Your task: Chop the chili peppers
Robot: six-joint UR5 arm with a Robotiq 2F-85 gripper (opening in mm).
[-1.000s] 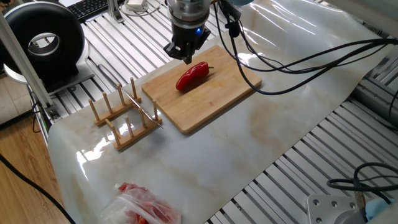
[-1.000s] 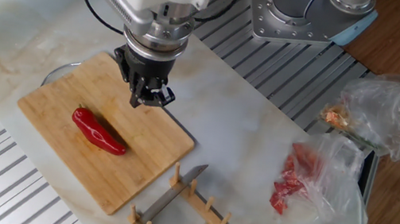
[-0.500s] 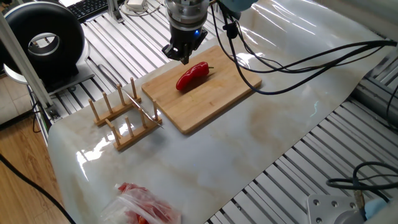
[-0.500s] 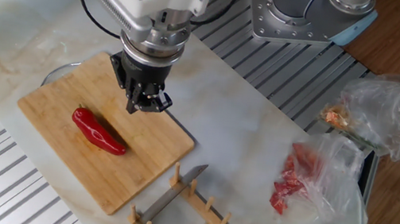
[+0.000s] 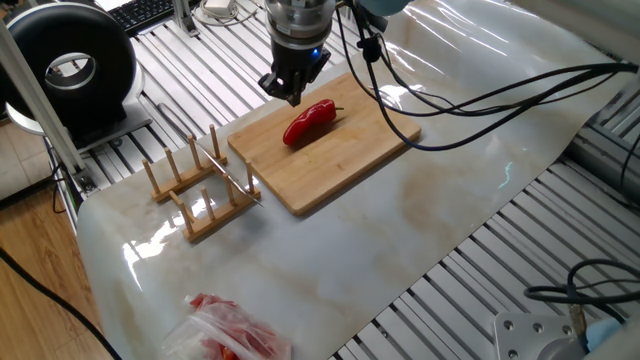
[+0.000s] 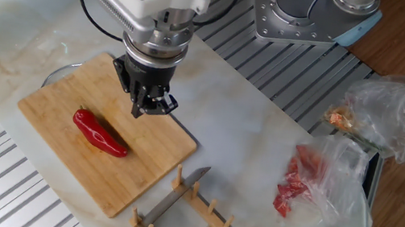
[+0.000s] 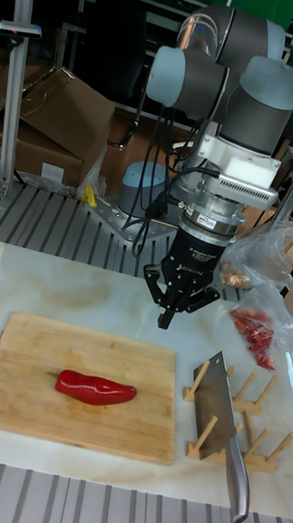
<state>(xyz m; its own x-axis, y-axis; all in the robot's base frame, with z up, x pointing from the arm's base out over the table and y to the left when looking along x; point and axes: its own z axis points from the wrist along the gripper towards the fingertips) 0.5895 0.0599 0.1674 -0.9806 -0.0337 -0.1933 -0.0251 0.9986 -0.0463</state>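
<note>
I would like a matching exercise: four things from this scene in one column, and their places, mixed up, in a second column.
1. chili pepper
2. knife
3. pincer
4. plastic bag

a. standing in the wooden rack
b. on the table's far end, beyond the rack
c. lying whole on the cutting board
d. hanging above the board, holding nothing

Pairs: 1-c, 2-a, 3-d, 4-b

Chili pepper (image 7: 95, 388): glossy red skin, smooth. Cutting board (image 7: 31, 364): pale wood, matt, visible grain. Rack (image 5: 196, 195) at bench edge: bare wood dowels. Cleaver (image 7: 218, 400): dull grey metal blade. Bench top (image 5: 420, 190): marble-look sheet, shiny w/ glare. Bag (image 6: 321, 185): clear crinkled plastic.
</note>
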